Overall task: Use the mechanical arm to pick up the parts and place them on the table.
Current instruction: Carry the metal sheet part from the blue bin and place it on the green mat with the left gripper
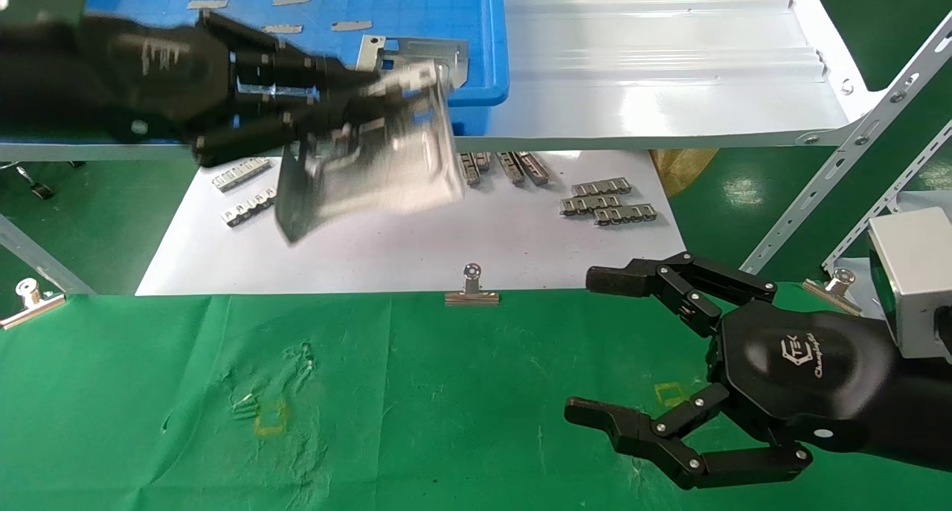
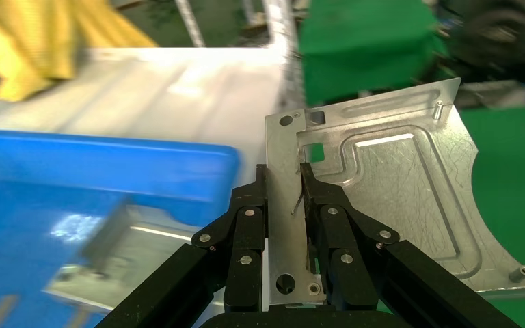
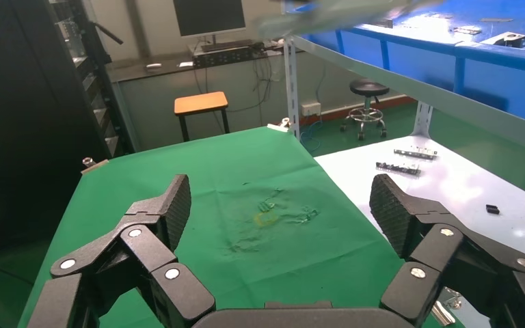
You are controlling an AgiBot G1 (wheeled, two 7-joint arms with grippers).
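The left gripper (image 1: 405, 98) is up at the far left, just off the near rim of the blue bin (image 1: 491, 65), and it is clenched on 1 part (image 1: 379, 172). In the left wrist view the fingers (image 2: 325, 212) pinch the plate (image 2: 396, 198) close to 1 short edge, so most of the sheet sticks out past the fingertips. The plate hangs tilted in the air over the white sheet (image 1: 416, 251), with its long axis running away from the hand and its free end dropping toward the near side.

What matters for the drop-off is direction: the green table (image 1: 416, 399) lies nearer than the held part, across the white sheet, and the yellow mark (image 1: 270, 419) on the cloth sits on the near left, roughly below and in front of the left hand. So I would judge the carry to be a pull toward the near side and down.

A 2nd part (image 1: 416, 50) lies in the bin just behind the left hand.

The right gripper (image 1: 595, 344) hovers low over the near right of the cloth, fingers spread wide and holding nothing, well apart from the plate.
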